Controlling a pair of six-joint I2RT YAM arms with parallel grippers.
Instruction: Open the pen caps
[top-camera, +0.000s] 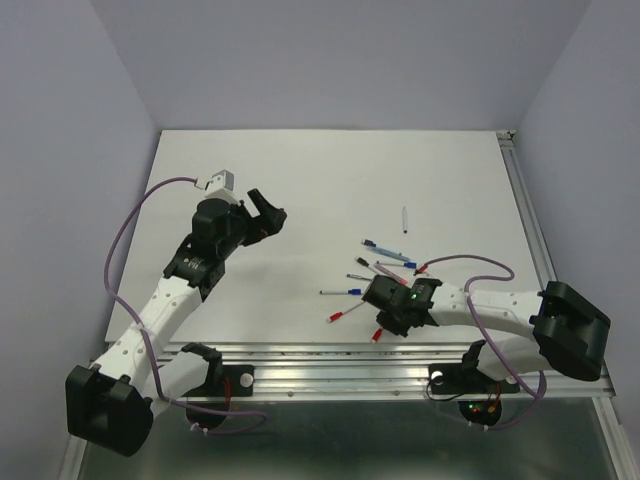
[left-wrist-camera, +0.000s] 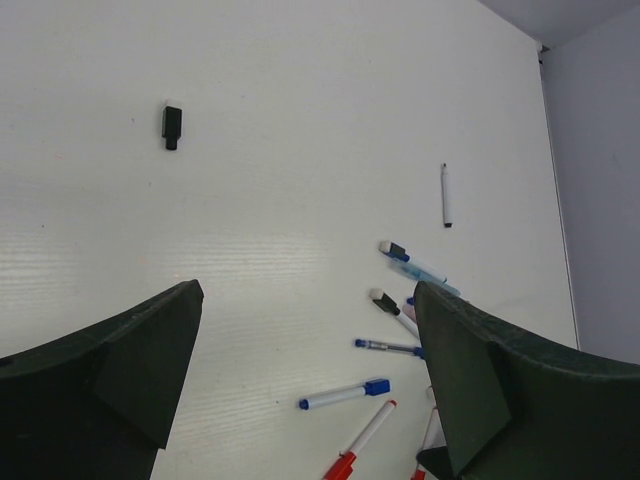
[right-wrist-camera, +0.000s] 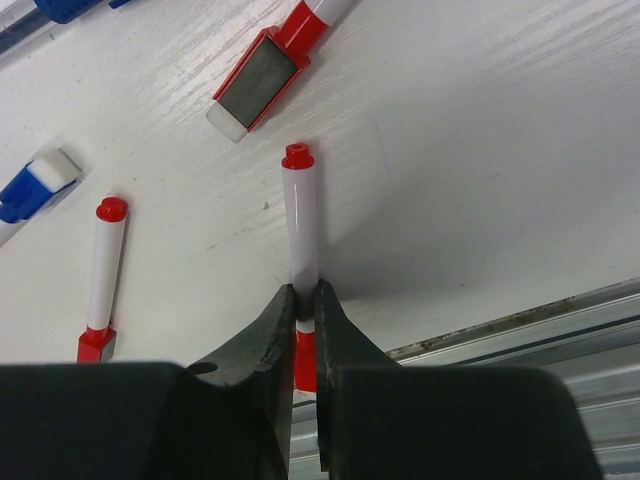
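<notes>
Clamping a red pen (right-wrist-camera: 298, 215), the right gripper (right-wrist-camera: 303, 305) has both fingers (right-wrist-camera: 262, 335) drawn in tight against the white barrel where it meets the red cap (right-wrist-camera: 305, 365). The cap sits back between the fingers and the barrel projects forward from the right gripper to a small red tip. Whether this pen rests on the table (right-wrist-camera: 480, 150) or is raised off it cannot be determined. A second red pen (right-wrist-camera: 103, 270) lies just beside the right gripper, on the left of the wrist view, roughly parallel to the held one and with its cap fitted at the near end. A third red pen (right-wrist-camera: 262, 78), which has a flat rectangular cap, lies tilted ahead of the right gripper, and a blue cap (right-wrist-camera: 35, 185) lies ahead and further left. A metal rail (right-wrist-camera: 560, 320) runs close beside the right gripper along the table edge. In the overhead view the other pens (top-camera: 385, 265) form a loose cluster just beyond the right gripper, and a lone pen (top-camera: 405, 219) lies farther out, apart from them. The left gripper (left-wrist-camera: 308, 288) hangs well apart from the right gripper, across the table, with its jaws spread fully wide and nothing between them. A black cap (left-wrist-camera: 171, 126) lies by itself on the table, far from the right gripper.
</notes>
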